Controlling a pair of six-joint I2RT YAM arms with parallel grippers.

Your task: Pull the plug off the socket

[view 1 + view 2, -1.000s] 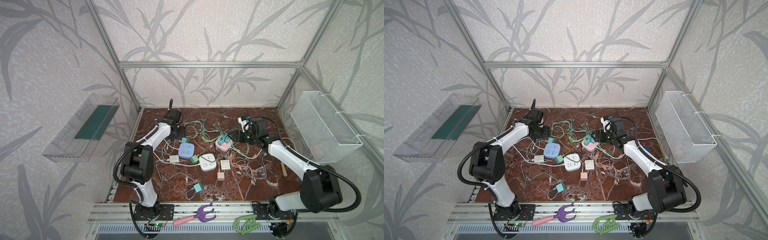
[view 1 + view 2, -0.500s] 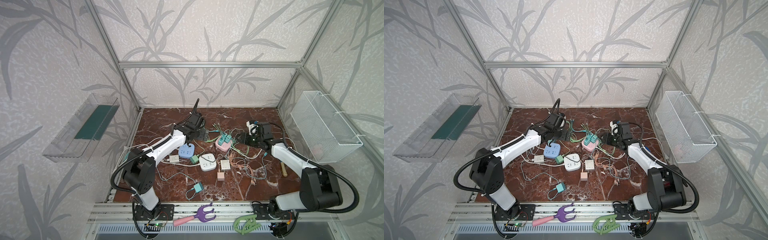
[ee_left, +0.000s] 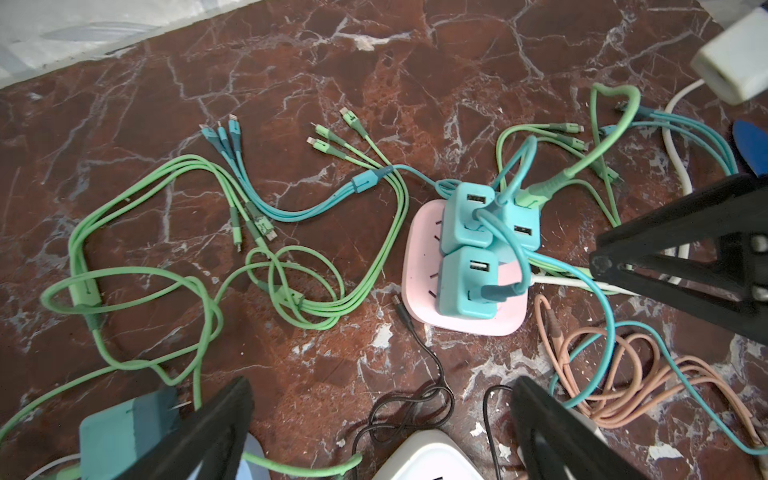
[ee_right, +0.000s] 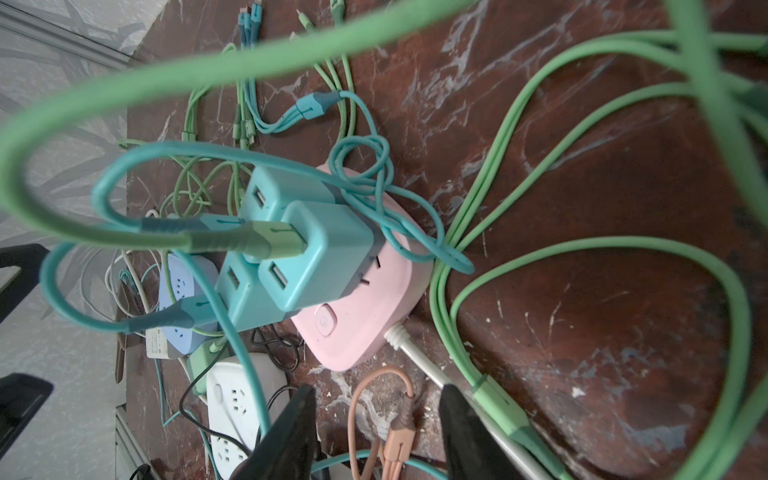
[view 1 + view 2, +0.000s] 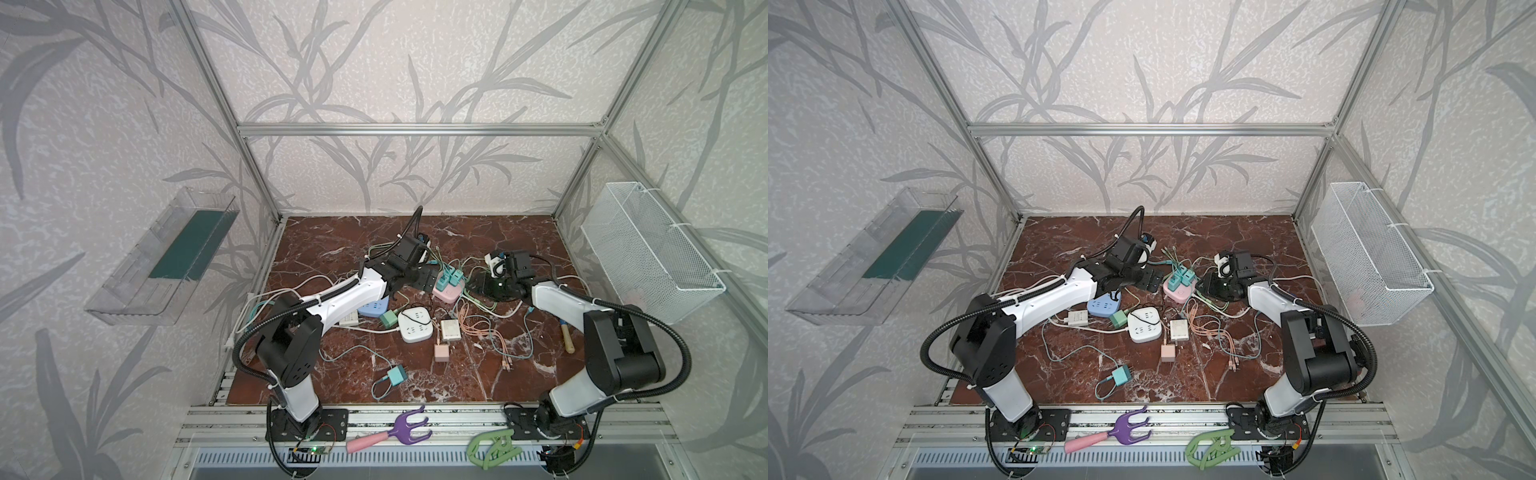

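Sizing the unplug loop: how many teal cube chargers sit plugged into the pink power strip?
3, on the pink rounded power strip: two teal cube chargers side by side, a third crowded against them. None seems hidden.

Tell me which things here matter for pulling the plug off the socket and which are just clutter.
Job: pink socket, teal plugs in it, left tool, right tool, both open.
Lying about: white socket, blue socket, loose teal plug, purple rake, wire basket.
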